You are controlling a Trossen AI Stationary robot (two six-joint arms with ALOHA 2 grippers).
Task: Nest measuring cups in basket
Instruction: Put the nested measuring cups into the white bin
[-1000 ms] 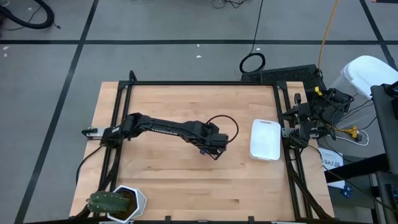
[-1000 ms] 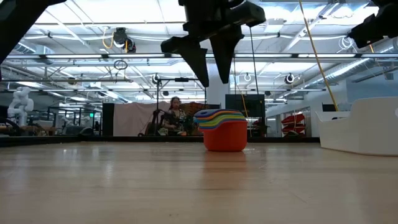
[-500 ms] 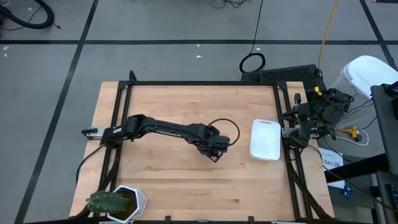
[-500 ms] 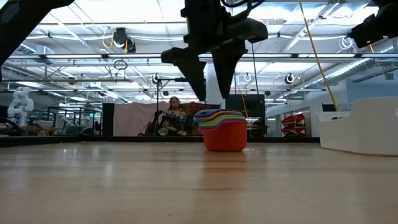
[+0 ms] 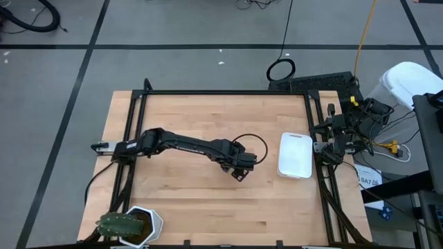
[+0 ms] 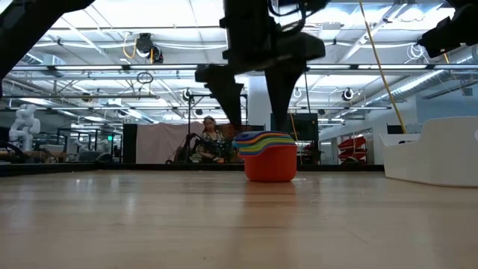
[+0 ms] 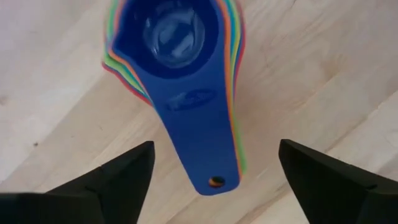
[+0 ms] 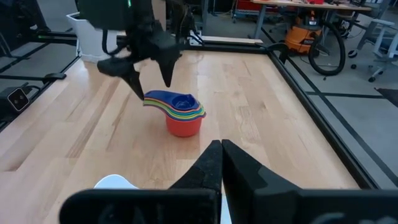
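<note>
The measuring cups stand nested in one stack on the table, blue on top and red at the bottom, with their handles fanned to one side. My left gripper is open and hangs just above the stack, one finger on either side of the handles, touching nothing. In the high view the left gripper hides the cups. The white basket sits to the right of the stack. My right gripper is shut and waits at the table's right edge.
A white hexagonal pot with a green plant stands at the near left corner. A black frame runs along the table's edges. Bare wood lies between the stack and the basket. A person sits far behind the table.
My left gripper has come down toward the stack of cups and turned about its wrist, so that in the low view its two fingers now stand wide on either side of the stack's top. The cups have stayed where they were.
</note>
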